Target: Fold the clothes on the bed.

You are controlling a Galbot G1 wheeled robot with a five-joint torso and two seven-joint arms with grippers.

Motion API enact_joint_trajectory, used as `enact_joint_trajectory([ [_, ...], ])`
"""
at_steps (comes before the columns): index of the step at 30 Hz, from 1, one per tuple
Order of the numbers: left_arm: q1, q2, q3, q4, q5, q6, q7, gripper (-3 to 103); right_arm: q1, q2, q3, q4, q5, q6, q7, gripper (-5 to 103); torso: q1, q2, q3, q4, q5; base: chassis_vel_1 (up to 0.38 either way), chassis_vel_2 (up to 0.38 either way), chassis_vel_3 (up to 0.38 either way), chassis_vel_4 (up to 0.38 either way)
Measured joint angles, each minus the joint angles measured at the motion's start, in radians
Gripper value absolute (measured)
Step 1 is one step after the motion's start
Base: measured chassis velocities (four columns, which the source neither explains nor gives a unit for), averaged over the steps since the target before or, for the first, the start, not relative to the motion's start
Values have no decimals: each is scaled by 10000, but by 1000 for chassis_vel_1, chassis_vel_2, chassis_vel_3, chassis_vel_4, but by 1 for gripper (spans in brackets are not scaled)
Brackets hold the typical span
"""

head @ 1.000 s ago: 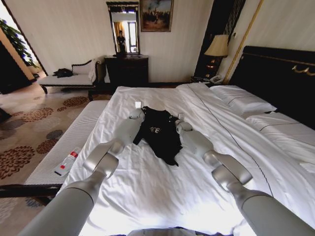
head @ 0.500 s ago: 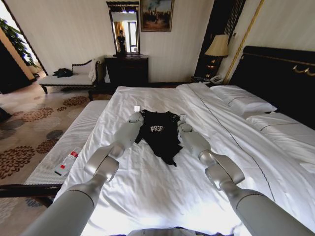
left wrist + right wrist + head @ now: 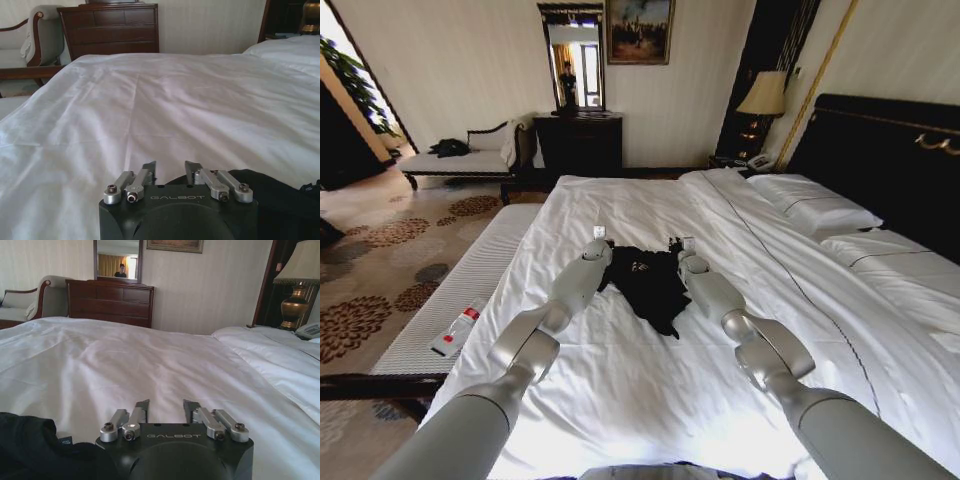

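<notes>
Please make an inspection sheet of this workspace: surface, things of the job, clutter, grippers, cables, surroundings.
Surface: bed with white sheets, creased; two white pillows by the dark headboard.
Job's things: black T-shirt bunched mid-bed between the two arms, not flat; white lettering barely visible.
Clutter: white bottle with red band on the pale bench beside the bed, on the robot's left.
Grippers: left gripper at the T-shirt's left edge, fingers apart, nothing between them; right gripper at its right edge, the same.
Cables: nothing seen.
Surroundings: dark dresser with mirror, chaise with a dark heap, lamp, telephone, patterned carpet.
</notes>
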Motion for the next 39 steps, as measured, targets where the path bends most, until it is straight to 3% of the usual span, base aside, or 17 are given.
enact_joint_trajectory([
  [2,0,3,-2,10,7,19,-17,43,-12,-49,-41,94,76,-53,18,38,0,0,0,0,0,0,0,0,0],
  [3,19,48,2,-85,-2,62,-90,48,-63,-214,-194,408,330,-196,88,50,1,-1,0,0,0,0,0,0,0],
  [4,75,99,18,-249,-51,101,-166,54,-109,-337,-301,622,488,-274,129,50,1,0,0,2,2,0,0,0,0],
  [6,137,145,51,-415,-129,155,-244,54,-191,-539,-445,971,732,-399,188,55,1,0,0,3,2,0,0,0,0],
  [9,494,382,276,-1251,-417,344,-581,65,-694,-1533,-769,2500,1993,-904,319,66,1,0,0,6,2,0,0,0,0],
  [11,972,721,800,-2301,-859,403,-874,76,-1433,-2992,-783,3872,3071,-1127,327,77,0,0,-1,4,-4,0,0,0,0],
  [12,972,721,800,-2301,-859,403,-874,76,-1433,-2992,-783,3872,3071,-1127,327,77,0,0,-1,4,-4,0,0,0,0],
  [13,1487,1227,1131,-3512,-1540,480,-1067,87,-2282,-3755,-442,5103,3471,-1373,440,83,1,1,-2,-27,-4,0,0,0,0],
  [15,2409,2321,1246,-5295,-2231,506,-1275,92,-3449,-4258,93,6794,3682,-1723,700,93,0,1,-2,-33,10,-46,-52,-44,-33],
  [16,2409,2321,1246,-5295,-2231,506,-1275,92,-3449,-4258,93,6794,3682,-1723,700,93,0,1,-2,-33,10,-66,-52,-44,-30],
  [19,3910,3960,1165,-7528,-2677,420,-1381,100,-5020,-4757,1094,8756,3715,-1943,900,99,-3,2,-3,11,-1,-8,-12,2,8],
  [20,3910,3960,1165,-7528,-2677,420,-1381,100,-5020,-4757,1094,8756,3715,-1943,900,99,-3,2,-3,11,-1,43,5,37,55],
  [23,5670,5392,634,-9670,-2737,233,-1380,100,-7014,-5055,2193,10265,3448,-1957,926,100,-3,3,-4,9,-4,28,53,20,37],
  [27,7109,6190,-129,-10805,-2728,91,-1287,100,-8314,-5149,2986,11319,3239,-1923,938,100,-6,3,-5,4,-4,0,0,0,0],
  [30,7796,6543,-457,-11360,-2731,-14,-1253,100,-9104,-5171,3572,12000,3112,-1865,899,100,-6,3,-4,5,3,0,0,0,0],
  [33,8765,6977,-790,-12184,-2740,-149,-1115,100,-11286,-5063,4999,13292,2437,-1597,651,100,0,3,-2,-1,-3,0,0,0,0],
  [39,9900,7138,-1123,-12959,-2536,-256,-1105,100,-13478,-4649,5879,14462,1609,-1237,257,100,-4,4,-4,-3,-7,0,0,0,0],
])
